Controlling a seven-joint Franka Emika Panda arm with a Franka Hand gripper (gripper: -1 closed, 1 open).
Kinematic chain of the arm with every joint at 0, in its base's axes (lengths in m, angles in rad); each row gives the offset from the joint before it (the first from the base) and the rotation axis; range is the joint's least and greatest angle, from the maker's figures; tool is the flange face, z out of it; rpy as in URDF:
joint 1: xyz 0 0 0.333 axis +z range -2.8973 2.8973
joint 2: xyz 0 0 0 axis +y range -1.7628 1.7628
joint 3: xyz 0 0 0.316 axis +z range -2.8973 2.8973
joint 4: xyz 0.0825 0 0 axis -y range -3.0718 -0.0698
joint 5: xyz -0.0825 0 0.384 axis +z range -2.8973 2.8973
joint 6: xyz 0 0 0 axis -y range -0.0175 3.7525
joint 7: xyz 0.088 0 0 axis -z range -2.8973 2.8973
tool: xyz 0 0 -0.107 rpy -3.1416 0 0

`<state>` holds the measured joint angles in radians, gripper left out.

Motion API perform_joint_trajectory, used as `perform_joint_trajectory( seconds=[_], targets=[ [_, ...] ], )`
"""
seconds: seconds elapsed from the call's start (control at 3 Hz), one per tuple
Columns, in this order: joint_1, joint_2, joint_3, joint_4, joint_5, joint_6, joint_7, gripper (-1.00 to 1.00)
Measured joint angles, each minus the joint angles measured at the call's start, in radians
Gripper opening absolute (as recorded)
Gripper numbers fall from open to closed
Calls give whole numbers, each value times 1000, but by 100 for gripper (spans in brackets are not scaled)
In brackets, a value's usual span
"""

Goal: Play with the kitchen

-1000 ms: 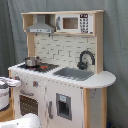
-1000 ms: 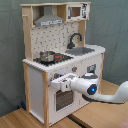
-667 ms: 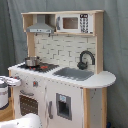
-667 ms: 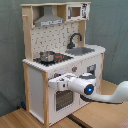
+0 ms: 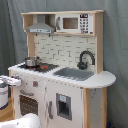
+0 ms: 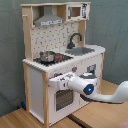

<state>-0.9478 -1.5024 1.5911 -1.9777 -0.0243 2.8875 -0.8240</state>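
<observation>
In the second exterior view, the white arm (image 6: 107, 95) is seen reaching in from the second exterior view's right, its gripper (image 6: 54, 82) held against the front of the kitchen (image 6: 60, 60), just above the oven door (image 6: 62, 99) and level with the knobs (image 6: 75, 69). Whether the fingers are apart or together cannot be told. The kitchen is set on wooden tabletops (image 6: 20, 120) before a grey curtain (image 6: 11, 50). On its stove (image 6: 52, 58) a small metal pot (image 6: 46, 56) is placed. Beside the stove, the sink (image 6: 81, 50) is found, with the black faucet (image 6: 75, 39) rising behind it. Above the stove the grey hood (image 6: 49, 20) is mounted, and beside that a toy microwave (image 6: 76, 12) is fitted.
</observation>
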Motion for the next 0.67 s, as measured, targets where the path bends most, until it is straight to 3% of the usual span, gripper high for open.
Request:
perform_joint_trajectory(
  seconds=[0.67],
  targets=[
    [8, 1, 0, -9, 1, -21, 187, -100]
  ],
)
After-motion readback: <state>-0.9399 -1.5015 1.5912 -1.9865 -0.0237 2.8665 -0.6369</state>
